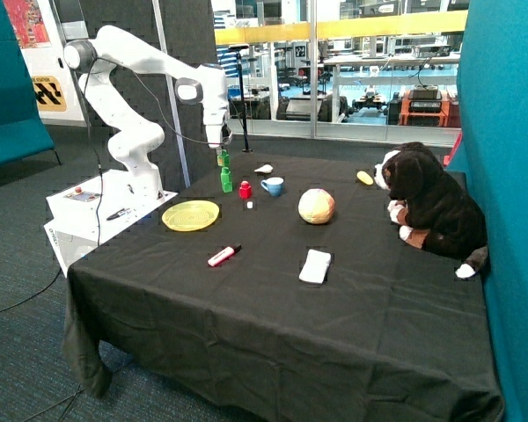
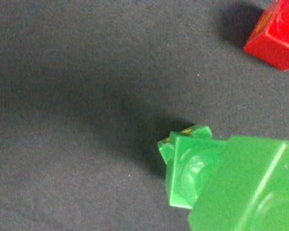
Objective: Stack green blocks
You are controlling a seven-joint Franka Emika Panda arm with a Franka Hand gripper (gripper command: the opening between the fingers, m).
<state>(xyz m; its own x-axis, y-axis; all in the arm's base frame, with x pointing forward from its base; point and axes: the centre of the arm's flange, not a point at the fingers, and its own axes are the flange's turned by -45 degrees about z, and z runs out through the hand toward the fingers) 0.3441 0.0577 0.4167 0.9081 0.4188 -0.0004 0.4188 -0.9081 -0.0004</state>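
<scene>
Even, fairly bright indoor light fills the outside view, with daylight from the windows (image 1: 370, 70) at twelve o'clock and only faint shadows on the black tablecloth (image 1: 273, 299). In the wrist view the nearest green block (image 2: 245, 187) at five o'clock is blurred, and soft shadows fall toward ten o'clock.

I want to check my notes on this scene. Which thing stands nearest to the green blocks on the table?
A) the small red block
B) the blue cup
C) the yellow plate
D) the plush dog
A: the red block stands just beside the green blocks, over which the gripper hangs; the other three things lie farther off.
</scene>
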